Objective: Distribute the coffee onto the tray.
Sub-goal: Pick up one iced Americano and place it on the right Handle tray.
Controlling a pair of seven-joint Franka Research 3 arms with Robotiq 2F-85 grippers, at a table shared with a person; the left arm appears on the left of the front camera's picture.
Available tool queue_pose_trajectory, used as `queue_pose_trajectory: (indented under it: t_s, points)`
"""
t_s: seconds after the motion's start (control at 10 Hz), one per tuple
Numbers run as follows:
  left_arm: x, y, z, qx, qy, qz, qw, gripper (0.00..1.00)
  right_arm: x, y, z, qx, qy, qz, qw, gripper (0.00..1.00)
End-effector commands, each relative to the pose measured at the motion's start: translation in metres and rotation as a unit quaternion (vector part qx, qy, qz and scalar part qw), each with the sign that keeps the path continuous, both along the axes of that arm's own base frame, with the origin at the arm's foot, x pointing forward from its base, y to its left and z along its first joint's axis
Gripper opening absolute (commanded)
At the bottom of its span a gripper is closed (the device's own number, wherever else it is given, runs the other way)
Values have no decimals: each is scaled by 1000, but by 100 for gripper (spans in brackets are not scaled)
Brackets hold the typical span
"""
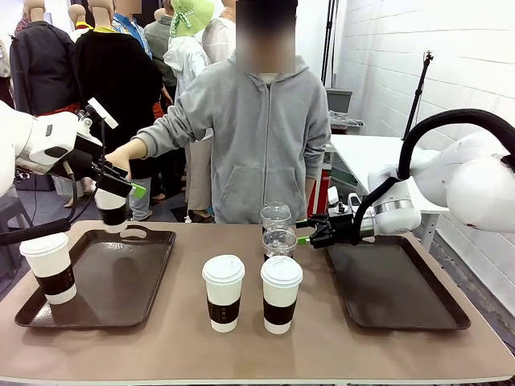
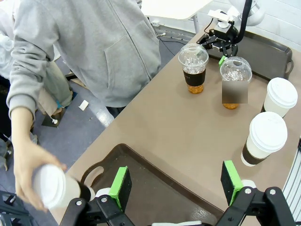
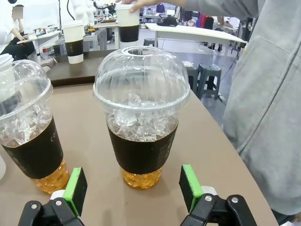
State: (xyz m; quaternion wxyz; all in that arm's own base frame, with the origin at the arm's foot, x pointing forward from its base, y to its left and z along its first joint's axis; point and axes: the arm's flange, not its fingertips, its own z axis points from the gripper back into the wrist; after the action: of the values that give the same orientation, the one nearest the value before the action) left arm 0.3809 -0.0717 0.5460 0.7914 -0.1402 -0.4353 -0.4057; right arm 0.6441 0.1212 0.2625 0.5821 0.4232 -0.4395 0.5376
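Right fingers (image 3: 75, 187) spread, facing an iced cup (image 3: 141, 153) at frame centre: probably thin, slippery, liquid-heavy plastic, so pinch its dark sleeve. Left fingers (image 2: 121, 187) spread beside a paper cup (image 2: 51, 186) in the person's hand (image 2: 26, 162), lower left.

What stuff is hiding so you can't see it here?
White cups: lids hide what's inside, front view.
Iced cup sleeve: print blurred out, left wrist view.
Left iced cup: cut by the edge, right wrist view.
Rear iced cup: front cup hides its bottom, front view.
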Motion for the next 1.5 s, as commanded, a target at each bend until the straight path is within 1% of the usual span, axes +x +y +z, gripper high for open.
queue_pose_trajectory:
  t_s: [0.0,0.9,1.4]
  points:
    - [1,2,-2,-3,3,1,1000,100,10,10,-4,15,-5,-13,1000,100]
    - [1,2,-2,-3,3,1,1000,100,23,40,-11,23,3,0,1000,100]
    - [1,2,-2,-3,3,1,1000,100,28,60,-23,18,10,3,1000,100]
